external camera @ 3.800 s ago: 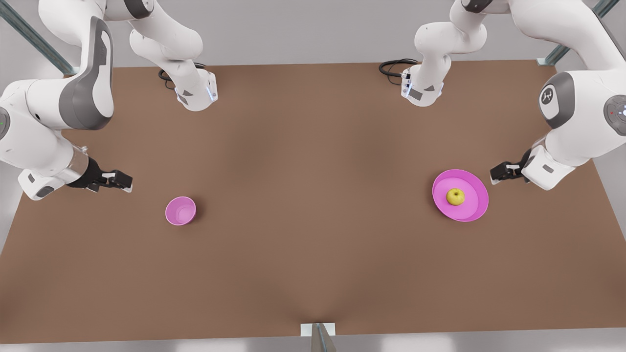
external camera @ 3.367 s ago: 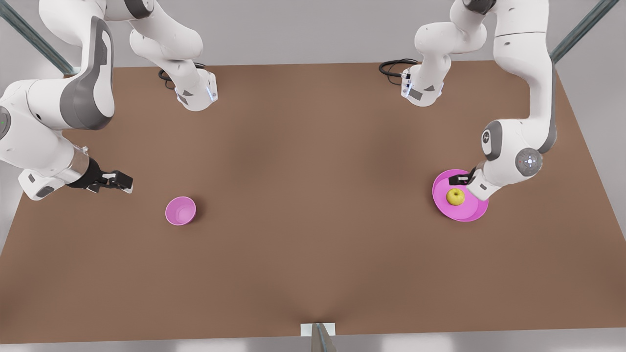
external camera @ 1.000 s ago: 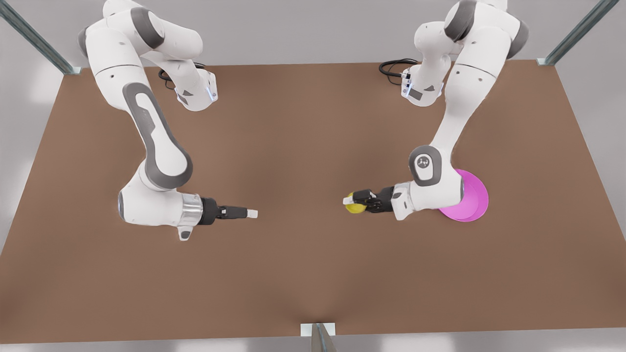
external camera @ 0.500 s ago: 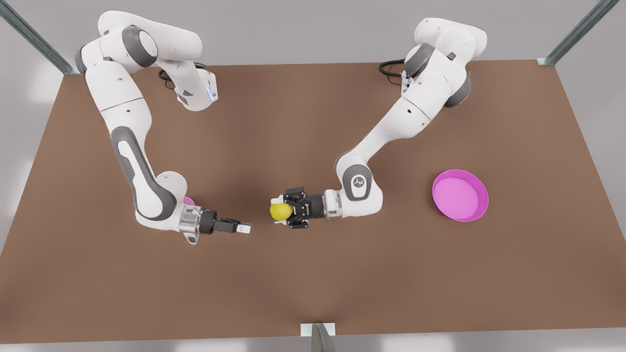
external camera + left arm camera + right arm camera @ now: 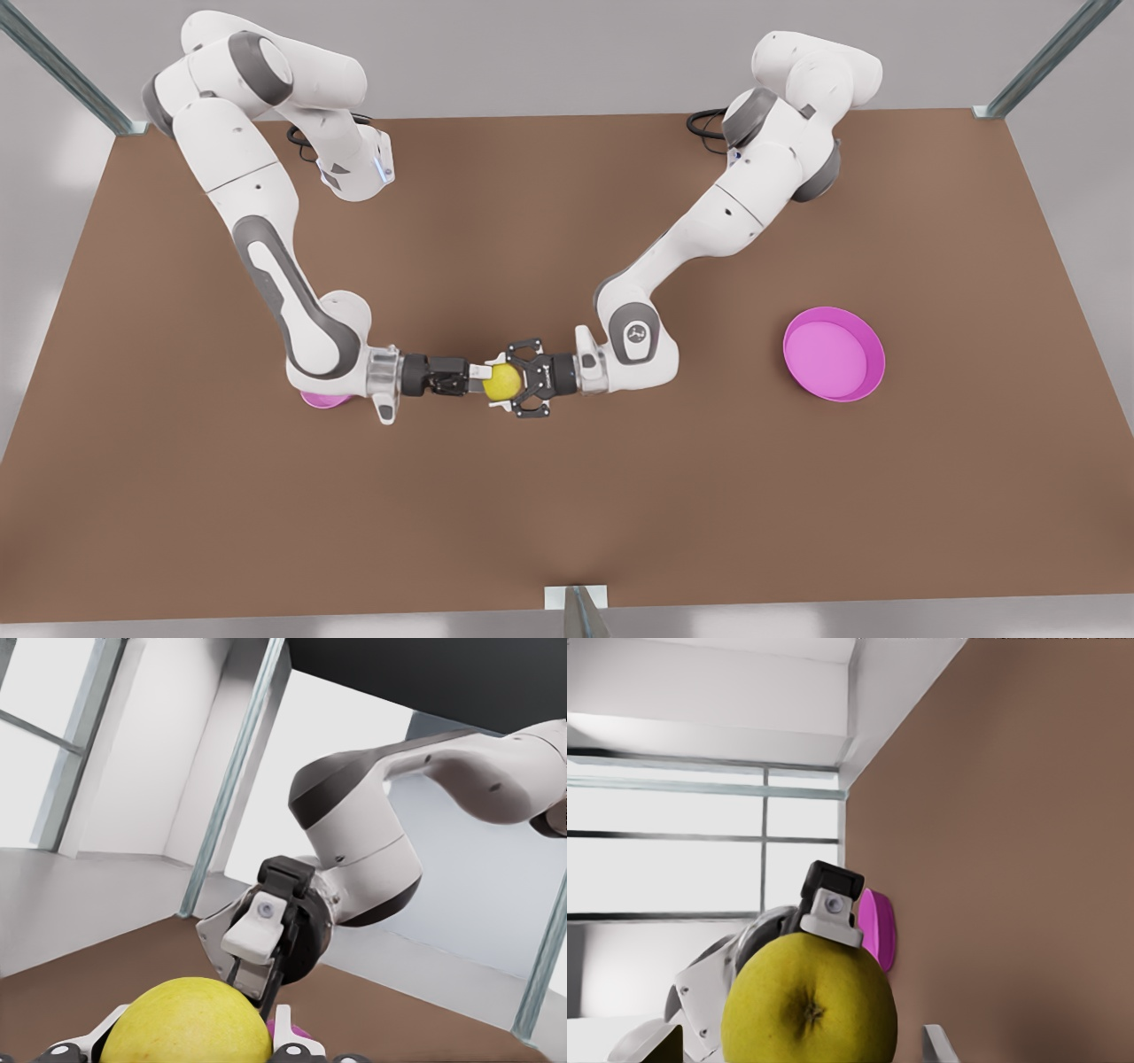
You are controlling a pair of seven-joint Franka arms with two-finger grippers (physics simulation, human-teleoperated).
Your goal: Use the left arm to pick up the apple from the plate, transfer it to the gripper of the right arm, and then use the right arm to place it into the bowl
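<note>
The yellow-green apple (image 5: 501,382) hangs above the table's middle, with my left gripper (image 5: 497,385) shut on it from the front view's right. My right gripper (image 5: 475,379) meets it from the front view's left. In the right wrist view its fingertips (image 5: 937,1043) stand open on either side of the apple (image 5: 808,1003), a small gap on each side. The left wrist view has the apple (image 5: 186,1026) in the left gripper (image 5: 190,1047) and the right gripper's fingers (image 5: 257,937) just beyond. The plate (image 5: 834,354) is bare at the front view's right. The bowl (image 5: 315,400) peeks from under the right arm.
The brown table (image 5: 567,514) spreads wide toward its near edge. Both arm bases (image 5: 354,173) stand at the far edge with black cables (image 5: 709,121). Metal frame posts (image 5: 62,66) rise at the far corners. A small bracket (image 5: 576,602) sits at the near edge.
The left gripper took the apple off the plate and carried it to the middle. In the last half second the right gripper moved up to the apple, its fingers now flanking it.
</note>
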